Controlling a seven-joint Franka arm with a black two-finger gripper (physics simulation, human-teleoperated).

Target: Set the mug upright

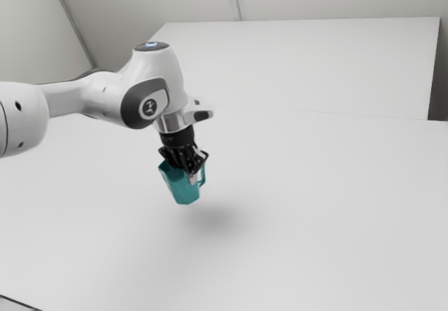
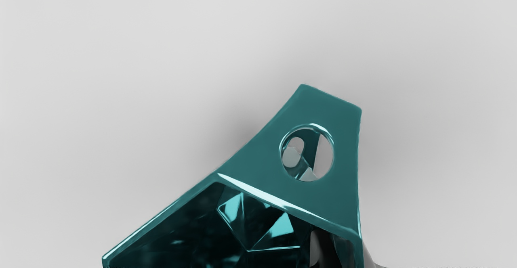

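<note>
My gripper [image 1: 190, 172] points down in the exterior view, with the teal mug [image 1: 181, 189] held at its fingertips above the table. The mug hangs slightly tilted, its open end up and its handle toward the exterior view's right. In the wrist view the gripper [image 2: 348, 256] pinches the wall of the mug [image 2: 258, 167], one finger inside the opening and the other outside. The faceted inside and the handle with its round hole face the camera. The lower part of the outer finger is hidden by the mug.
The white table [image 1: 301, 213] stretches out beneath and around the mug, with a soft shadow under it. A pale raised panel [image 1: 301, 66] stands behind, and a dark-edged corner lies at the exterior view's lower left.
</note>
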